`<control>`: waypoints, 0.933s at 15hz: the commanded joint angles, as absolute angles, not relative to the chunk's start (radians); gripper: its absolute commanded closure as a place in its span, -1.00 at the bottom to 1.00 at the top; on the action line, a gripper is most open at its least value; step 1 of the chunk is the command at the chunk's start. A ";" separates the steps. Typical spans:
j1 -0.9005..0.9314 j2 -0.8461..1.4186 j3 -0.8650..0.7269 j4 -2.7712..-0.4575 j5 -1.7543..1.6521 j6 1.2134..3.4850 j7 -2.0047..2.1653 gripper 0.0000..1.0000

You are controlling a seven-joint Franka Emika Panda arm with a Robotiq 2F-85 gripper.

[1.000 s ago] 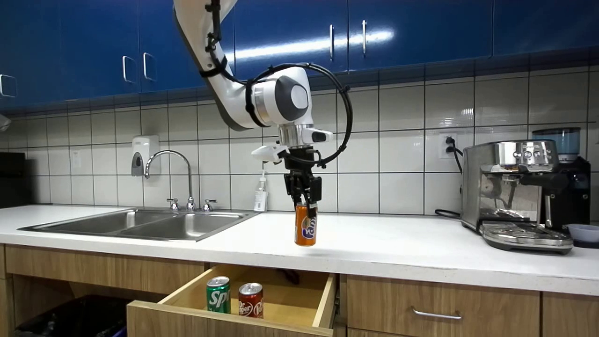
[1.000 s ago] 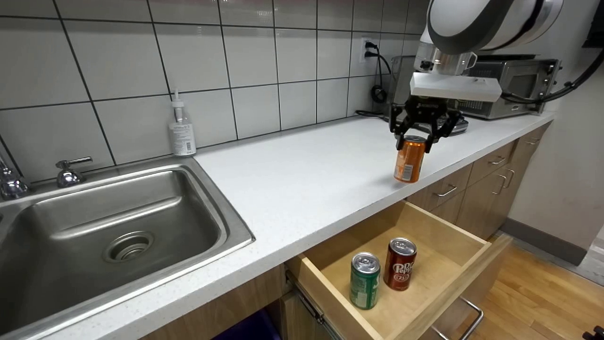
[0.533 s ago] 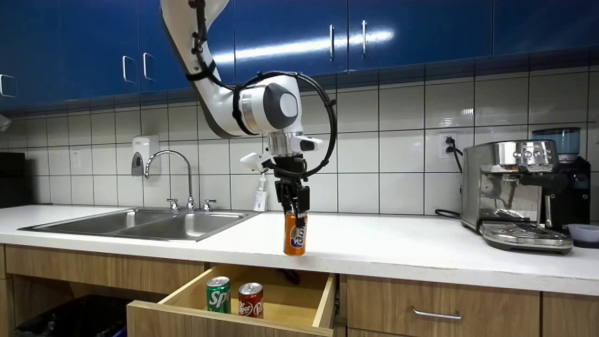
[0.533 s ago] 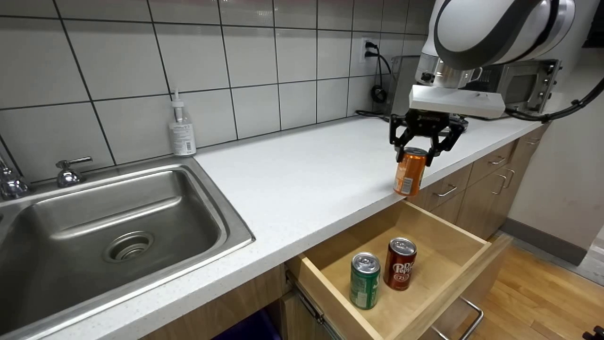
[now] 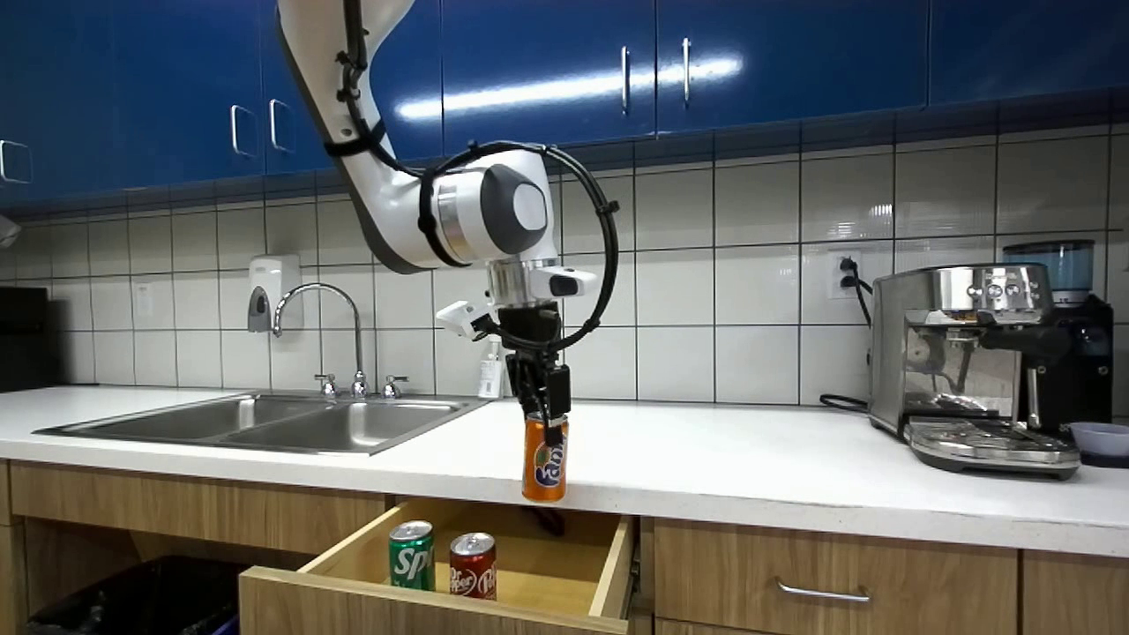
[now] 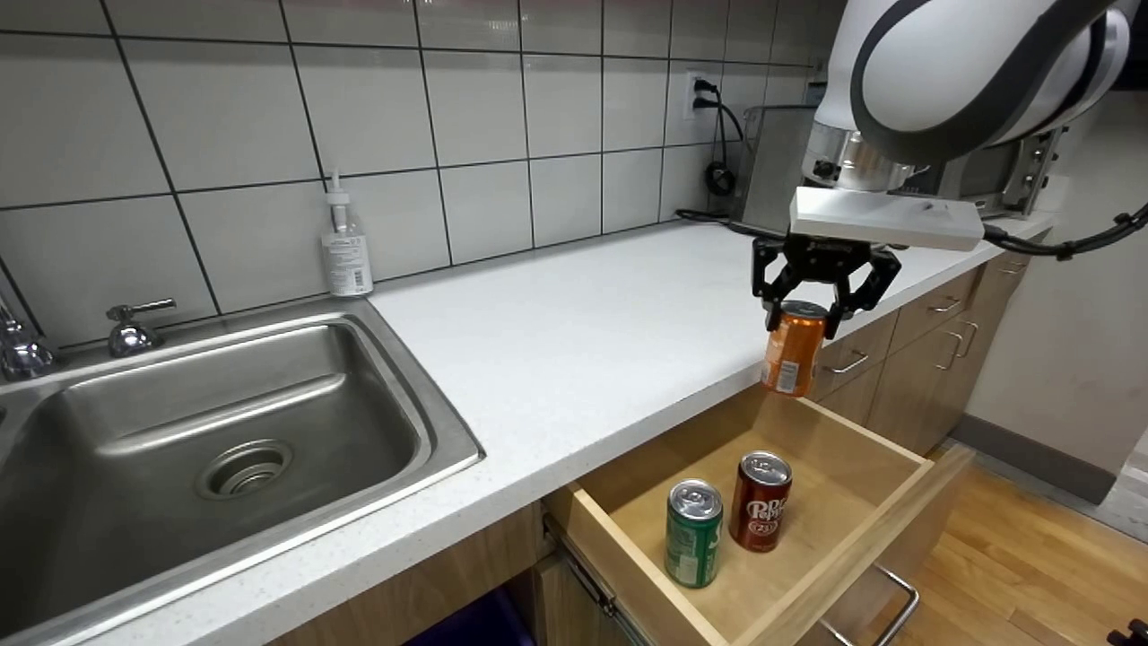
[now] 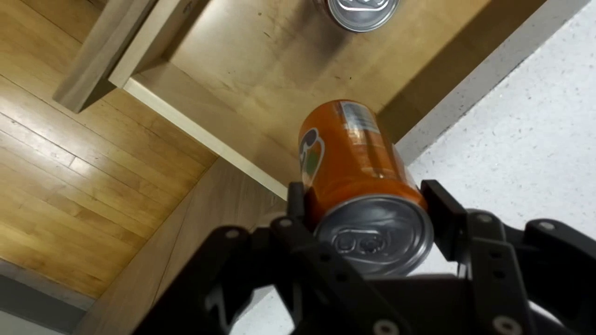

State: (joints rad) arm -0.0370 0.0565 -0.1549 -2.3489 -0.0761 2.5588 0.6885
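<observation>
My gripper (image 6: 801,325) is shut on an orange Fanta can (image 6: 794,359), its fingers pressing both sides near the lid. In the wrist view the can (image 7: 349,149) points away from me, silver lid nearest. It hangs in the air, tilted slightly, by the counter's front edge and above the back of the pulled-out drawer (image 6: 834,502). Inside that drawer a green Sprite can (image 6: 693,538) and a dark red Dr Pepper can (image 6: 760,502) stand upright, close together. Only one can's lid (image 7: 363,14) shows at the top of the wrist view.
The white counter (image 6: 583,332) runs behind the drawer. To one side lies the steel sink (image 5: 291,423), with a soap bottle (image 6: 347,251) by the wall. An espresso machine (image 5: 961,370) stands farther along. Blue cabinets (image 5: 547,70) hang overhead.
My gripper has come down with the orange can, moving left in an exterior view, from over the counter to its front edge above the drawer. The drawer and its cans have stayed put.
</observation>
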 commanded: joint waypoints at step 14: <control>-0.048 0.024 -0.142 -2.506 -0.191 2.689 0.784 0.23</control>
State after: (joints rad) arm -0.0370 0.0473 -0.1491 -2.4791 -0.1575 2.6591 0.7469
